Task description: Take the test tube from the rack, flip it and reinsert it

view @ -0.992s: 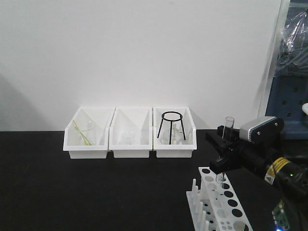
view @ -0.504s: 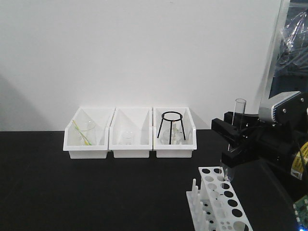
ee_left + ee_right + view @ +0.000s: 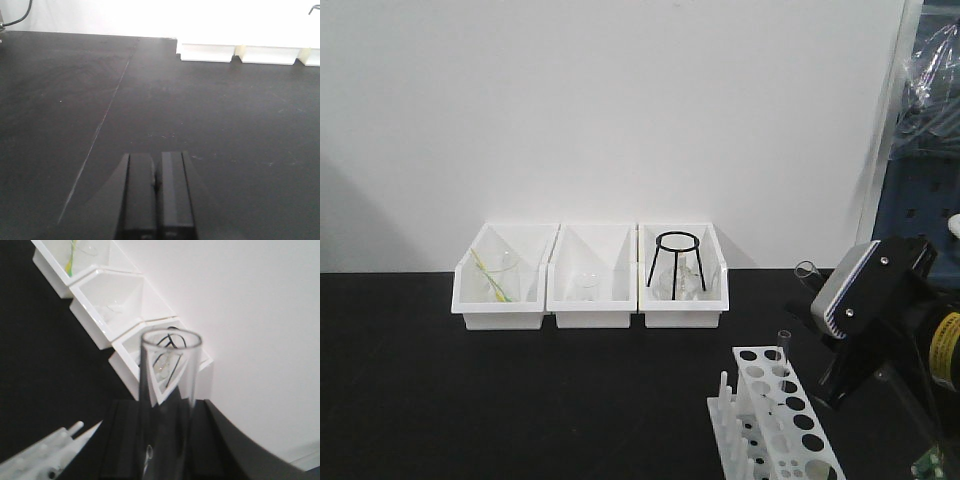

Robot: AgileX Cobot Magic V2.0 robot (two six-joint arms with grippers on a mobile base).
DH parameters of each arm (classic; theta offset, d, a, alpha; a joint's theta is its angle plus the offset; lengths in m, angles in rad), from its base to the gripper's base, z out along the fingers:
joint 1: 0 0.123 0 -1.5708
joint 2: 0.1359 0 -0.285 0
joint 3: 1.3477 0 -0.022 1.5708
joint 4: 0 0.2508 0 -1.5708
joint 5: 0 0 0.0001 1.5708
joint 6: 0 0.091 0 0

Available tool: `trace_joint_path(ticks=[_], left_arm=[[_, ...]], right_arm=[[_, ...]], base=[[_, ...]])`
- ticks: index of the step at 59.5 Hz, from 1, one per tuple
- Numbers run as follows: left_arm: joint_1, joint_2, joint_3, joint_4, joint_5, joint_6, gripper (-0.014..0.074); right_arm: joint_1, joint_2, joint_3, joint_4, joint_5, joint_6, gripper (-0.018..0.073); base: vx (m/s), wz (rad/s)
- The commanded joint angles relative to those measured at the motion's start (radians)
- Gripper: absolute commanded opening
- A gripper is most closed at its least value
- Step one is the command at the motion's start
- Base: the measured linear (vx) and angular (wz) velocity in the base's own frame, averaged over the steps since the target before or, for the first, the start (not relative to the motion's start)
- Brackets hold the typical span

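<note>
Up beside the far end of the rack [image 3: 772, 398], the tube [image 3: 167, 385] is in my right claw [image 3: 160, 440], which is closed on its lower part, with the open rim pointing toward the wall. I judge it is held clear of the holes and tilted so that the wrist has room to turn it over. Only the right wrist view shows this grip. The front view gives just the rim, plus a second tube [image 3: 783, 345] standing in the rack. My left claw [image 3: 156, 195] is pressed together and holds nothing, low over the counter [image 3: 200, 110].
</note>
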Motion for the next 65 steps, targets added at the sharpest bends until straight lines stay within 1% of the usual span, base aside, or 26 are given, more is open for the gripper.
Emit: trace_joint_path(ticks=[1,6,10,15,19,21,25,34,39,41,45,57,65], left_arm=[[-0.007,-0.013,0.001,-0.003,-0.088,0.0,-0.0006],[-0.007,-0.013,0.001,-0.003,-0.088,0.0,-0.0006],[-0.007,-0.013,0.001,-0.003,-0.088,0.0,-0.0006],[-0.007,-0.013,0.001,-0.003,-0.088,0.0,-0.0006],[-0.007,-0.013,0.001,-0.003,-0.088,0.0,-0.0006],[-0.007,-0.013,0.001,-0.003,-0.088,0.0,-0.0006],[-0.007,-0.013,0.001,-0.003,-0.088,0.0,-0.0006],[-0.007,-0.013,0.001,-0.003,-0.088,0.0,-0.0006],[-0.007,-0.013,0.001,-0.003,-0.088,0.0,-0.0006],[-0.007,-0.013,0.001,-0.003,-0.088,0.0,-0.0006],[-0.007,-0.013,0.001,-0.003,-0.088,0.0,-0.0006],[-0.007,-0.013,0.001,-0.003,-0.088,0.0,-0.0006],[-0.007,-0.013,0.001,-0.003,-0.088,0.0,-0.0006]], right_arm=[[-0.004,-0.033,-0.046,0.026,-0.01,-0.146,0.0118],[-0.004,-0.029,-0.057,0.02,-0.012,-0.281,0.0118],[-0.004,-0.024,-0.065,0.002,-0.01,-0.422,0.012],[-0.004,-0.018,-0.065,-0.031,-0.01,-0.631,0.0121],[-0.004,-0.017,-0.065,-0.043,-0.01,-0.767,0.0123],[-0.004,-0.016,-0.065,-0.043,-0.01,-0.818,0.0124],[-0.004,-0.016,-0.065,-0.043,-0.005,-0.874,0.0124],[-0.004,-0.016,-0.065,-0.043,0.0,-0.922,0.0126],[-0.004,-0.016,-0.065,-0.038,0.002,-0.915,0.0127],[-0.004,-0.015,-0.065,-0.023,0.003,-0.892,0.0127],[-0.004,-0.013,-0.063,0.033,0.001,-0.806,0.0127],[-0.004,-0.013,-0.063,0.303,-0.001,-0.492,0.0127],[-0.004,-0.013,-0.063,0.532,0.007,-0.262,0.0127]], base=[[0.0,0.0],[0.0,0.0],[0.0,0.0],[0.0,0.0],[0.0,0.0],[0.0,0.0],[0.0,0.0],[0.0,0.0],[0.0,0.0],[0.0,0.0],[0.0,0.0],[0.0,0.0],[0.0,0.0]])
